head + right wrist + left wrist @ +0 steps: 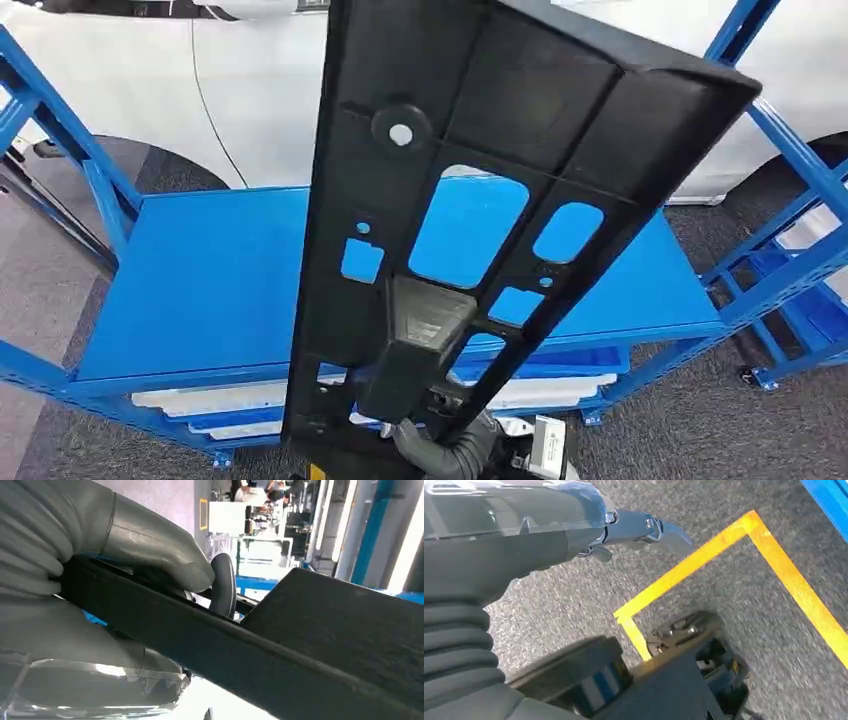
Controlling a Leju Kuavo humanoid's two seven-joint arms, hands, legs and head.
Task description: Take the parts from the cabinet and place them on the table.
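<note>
A long black plastic panel (500, 110) with several cut-outs stands tilted upright close in front of the head camera. My right hand (445, 450) grips its lower end from below. In the right wrist view the thumb and fingers (145, 545) clamp the panel's edge (280, 645). Behind the panel lies the flat blue top of a shelf unit (210, 270), bare where it shows. My left hand (574, 525) hangs over the carpet with its dark fingers (644, 527) stretched out and nothing in them.
White parts (200, 400) lie on the lower shelf under the blue top. A white car (250, 70) stands behind the unit. Another blue rack (800, 250) is at the right. Yellow floor tape (784, 575) marks the grey carpet near my feet.
</note>
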